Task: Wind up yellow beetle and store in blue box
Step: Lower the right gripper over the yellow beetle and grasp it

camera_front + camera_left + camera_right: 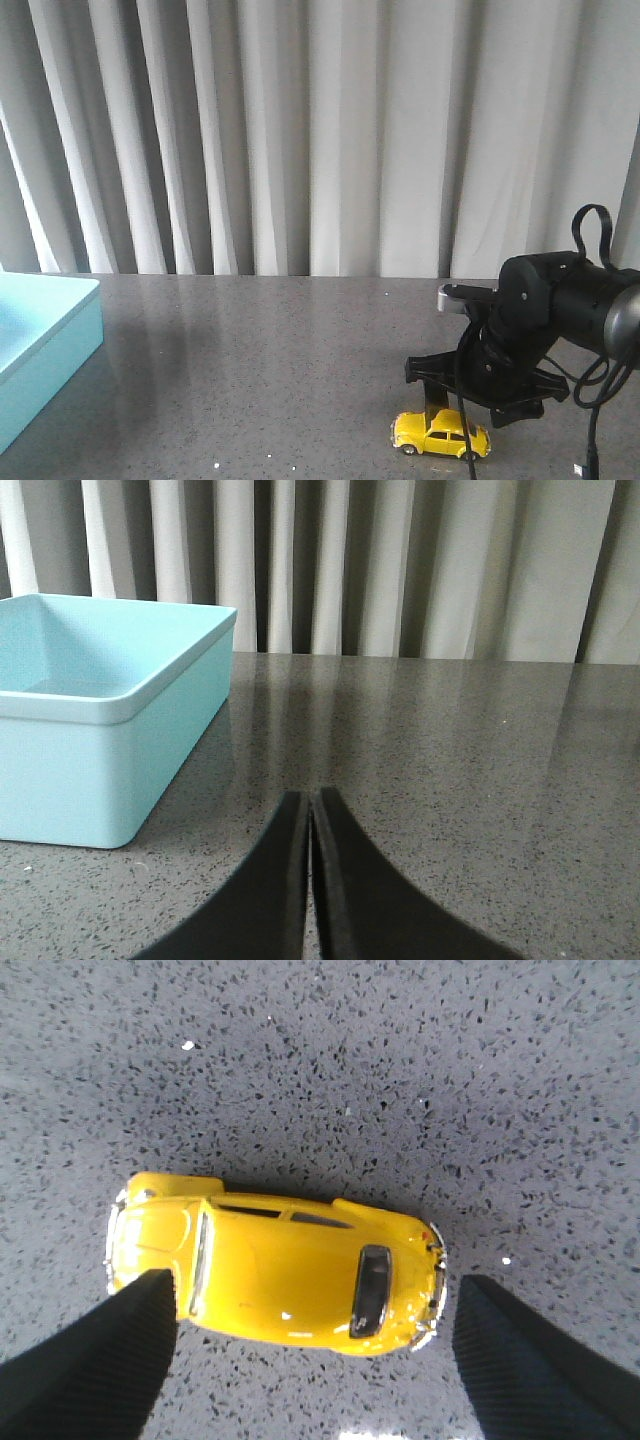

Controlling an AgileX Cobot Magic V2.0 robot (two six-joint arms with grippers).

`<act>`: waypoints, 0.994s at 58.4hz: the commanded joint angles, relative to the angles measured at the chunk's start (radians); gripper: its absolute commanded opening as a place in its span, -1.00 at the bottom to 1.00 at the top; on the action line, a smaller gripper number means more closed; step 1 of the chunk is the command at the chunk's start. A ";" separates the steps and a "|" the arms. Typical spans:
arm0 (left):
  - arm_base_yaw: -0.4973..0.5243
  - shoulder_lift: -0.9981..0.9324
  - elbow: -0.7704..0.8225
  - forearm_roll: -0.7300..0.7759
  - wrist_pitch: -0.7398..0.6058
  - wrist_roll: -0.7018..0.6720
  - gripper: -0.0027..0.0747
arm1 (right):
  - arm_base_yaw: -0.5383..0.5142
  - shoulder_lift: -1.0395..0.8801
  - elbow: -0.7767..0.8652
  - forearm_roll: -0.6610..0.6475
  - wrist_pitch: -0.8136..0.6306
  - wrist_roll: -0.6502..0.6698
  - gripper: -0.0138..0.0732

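Observation:
The yellow beetle (440, 433) stands on its wheels on the dark speckled table near the front right. In the right wrist view I see the beetle (270, 1260) from above, lying crosswise between the fingers. My right gripper (312, 1285) is open just above it, one finger near each end of the car, neither clearly touching. In the front view the right gripper (478, 398) hangs right over the car. The blue box (40, 340) sits at the far left and also shows in the left wrist view (100, 770). My left gripper (310, 802) is shut and empty, low over the table beside the box.
The grey speckled table (280, 360) runs between the box and the car. A pale curtain (320, 130) hangs behind its far edge. A black cable (465, 440) hangs from the right arm across the car.

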 commanded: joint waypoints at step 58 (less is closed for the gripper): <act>0.004 -0.017 -0.010 -0.004 -0.074 -0.007 -0.95 | -0.002 0.020 -0.032 -0.158 0.087 0.004 0.61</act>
